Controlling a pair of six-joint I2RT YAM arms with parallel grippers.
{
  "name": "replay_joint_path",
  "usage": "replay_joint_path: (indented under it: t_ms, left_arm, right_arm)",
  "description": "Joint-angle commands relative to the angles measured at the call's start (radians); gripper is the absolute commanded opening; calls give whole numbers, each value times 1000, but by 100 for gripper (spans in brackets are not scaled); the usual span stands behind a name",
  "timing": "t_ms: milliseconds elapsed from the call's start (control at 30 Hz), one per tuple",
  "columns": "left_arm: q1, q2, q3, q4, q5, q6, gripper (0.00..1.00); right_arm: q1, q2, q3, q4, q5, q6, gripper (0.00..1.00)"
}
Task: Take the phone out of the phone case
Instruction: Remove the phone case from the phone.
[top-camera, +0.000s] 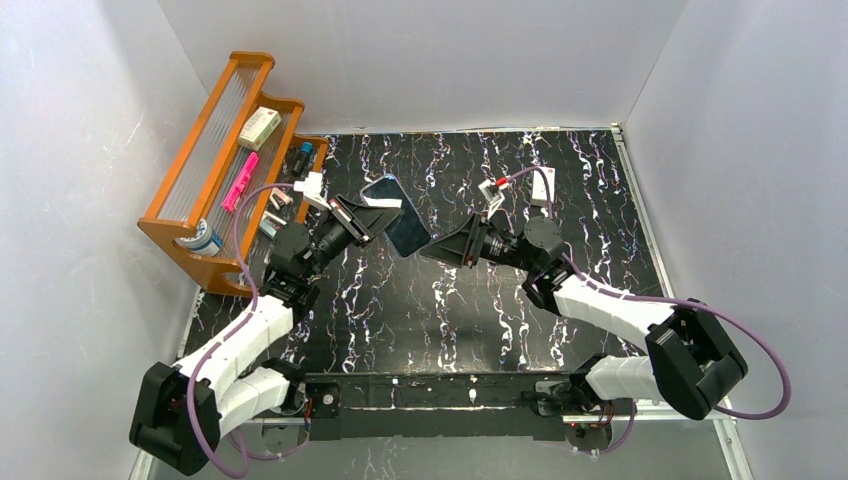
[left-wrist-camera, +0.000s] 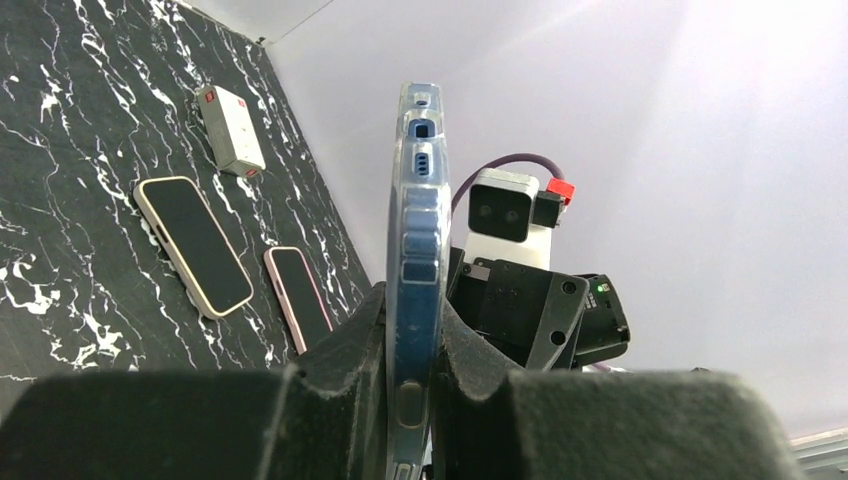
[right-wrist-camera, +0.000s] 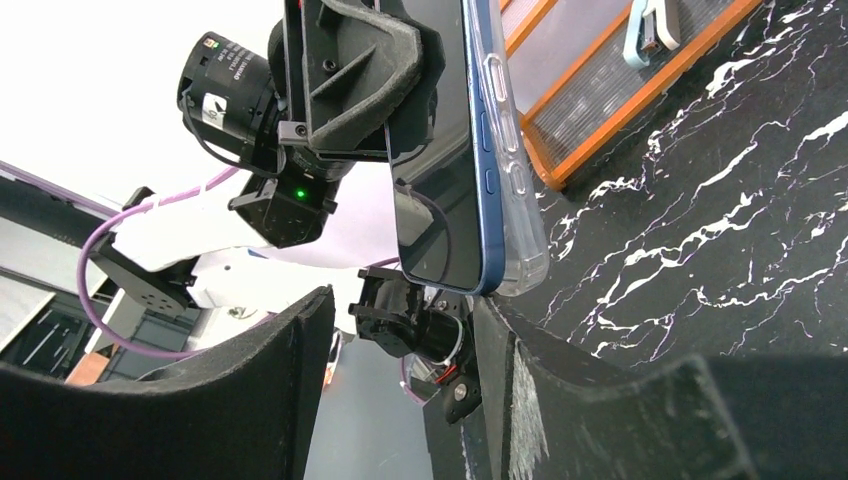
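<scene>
white walls (top-camera: 450, 60) enclosed a black marble-patterned table top (top-camera: 560, 330), with an orange wooden rack (top-camera: 190, 190) along its left edge. the left gripper (top-camera: 375, 212) was clenched on the blue slab phone (right-wrist-camera: 455, 230), which sat in its clear flexible plastic case (right-wrist-camera: 515, 215). it held the pair edge-up in the air above the middle of the table, one pad on the dark screen and one on the case back. the right gripper (right-wrist-camera: 405, 305) stood parted and empty just below the phone's lower end. its outer finger (right-wrist-camera: 560, 420) lay close under the case's bottom corner; contact could not be confirmed.

judgement: the step in hand was the first peel at that corner. done well, the right jaws would take only the clear lip, not the blue frame, and draw it away from the screen side while the left grip held firm. as the left pads pinched phone and case together, only the free end could release, so a regrip seemed likely. a hard pull risked twisting the phone out of the left pads.
</scene>
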Motion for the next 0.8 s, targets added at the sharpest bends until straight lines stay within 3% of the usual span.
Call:
replay_joint_path:
  t_ms: [0, 767]
  left_arm:
    - [-72, -40, -8, 95, 147, -80, 0]
    - [-73, -68, -41, 116, 189, -90, 0]
  right_arm:
    - [-34, 14, 55, 114, 38, 23, 62]
    - [-122, 38, 96, 45, -38, 93, 61]
